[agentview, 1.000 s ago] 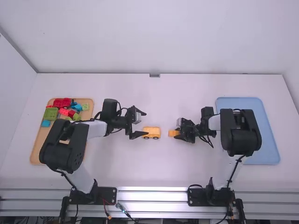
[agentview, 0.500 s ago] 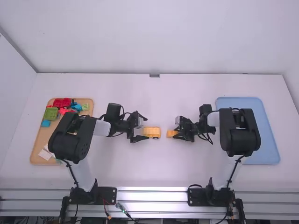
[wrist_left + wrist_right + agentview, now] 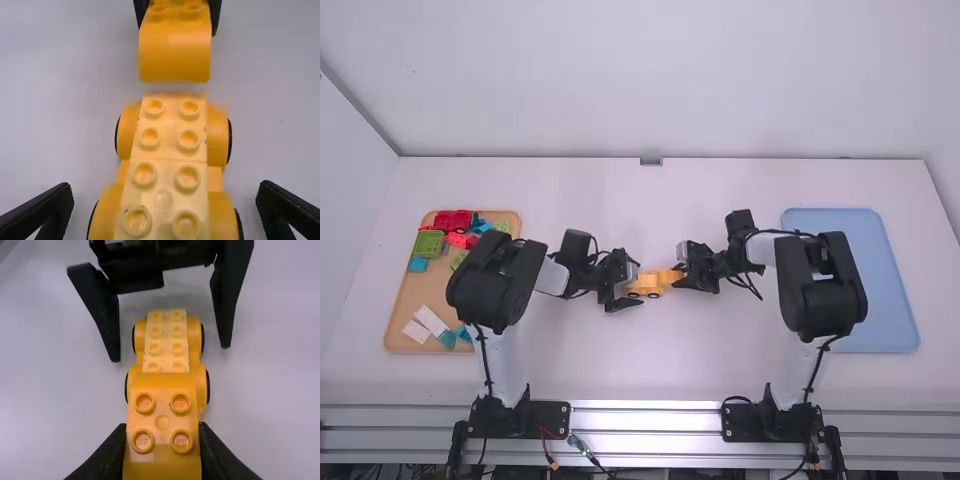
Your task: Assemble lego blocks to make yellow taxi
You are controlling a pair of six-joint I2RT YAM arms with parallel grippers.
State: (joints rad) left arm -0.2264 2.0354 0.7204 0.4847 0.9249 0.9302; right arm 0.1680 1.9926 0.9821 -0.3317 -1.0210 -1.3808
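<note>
- Left gripper (image 3: 637,284): fingers stand wide, one on each side of the wheeled yellow base (image 3: 164,165), with gaps between fingers and base in the left wrist view.
- Right gripper (image 3: 680,270): closed on a yellow block (image 3: 162,427) with a curved end; four studs face up.
- Wheeled yellow base: on the tabletop (image 3: 650,365), about midway between its left and right edges, wheels down. Two rows of studs run along its top; none is covered by another block.
- Yellow block: held at the base's end toward the right arm. The left wrist view shows a gap between the two; the block is not mounted.
- Wooden tray (image 3: 408,300): toward the tabletop's left edge. Red blocks (image 3: 452,221) lie near its far edge, a green block (image 3: 428,243) by its left edge.
- Blue tray (image 3: 885,280): toward the tabletop's right edge.
</note>
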